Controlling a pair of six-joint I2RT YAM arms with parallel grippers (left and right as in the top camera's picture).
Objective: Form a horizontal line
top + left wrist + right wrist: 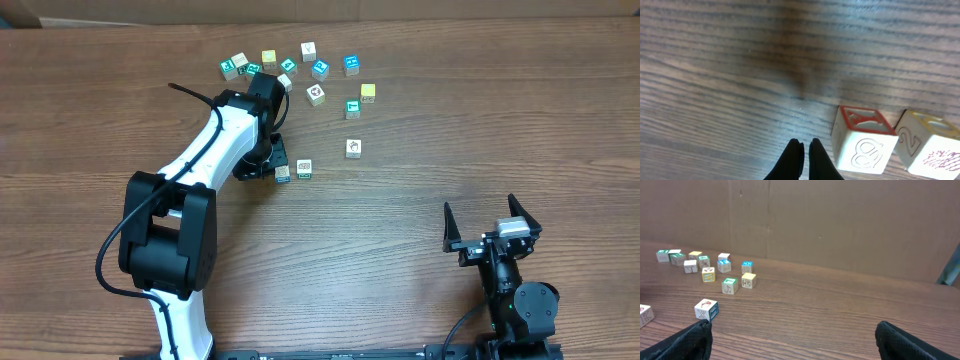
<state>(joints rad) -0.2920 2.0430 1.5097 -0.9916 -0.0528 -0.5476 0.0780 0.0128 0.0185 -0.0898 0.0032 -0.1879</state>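
Note:
No finished row shows. Two small picture cubes sit side by side just right of my left gripper [279, 160]: one with a teal side [283, 174] and a white one [304, 168]. In the left wrist view they are a red-rimmed cube [864, 145] and a yellow-rimmed cube [934, 146], close together with a narrow gap. My left gripper [805, 151] is shut and empty, low over the table left of the red-rimmed cube. My right gripper [485, 215] is open and empty, far off at the front right; it also shows in the right wrist view [792, 340].
A lone white cube [354, 147] lies right of the pair and shows in the right wrist view [706, 309]. Several loose cubes, teal, white and yellow, are scattered at the back [300, 68], [725, 272]. A brown wall [840, 225] stands behind the table.

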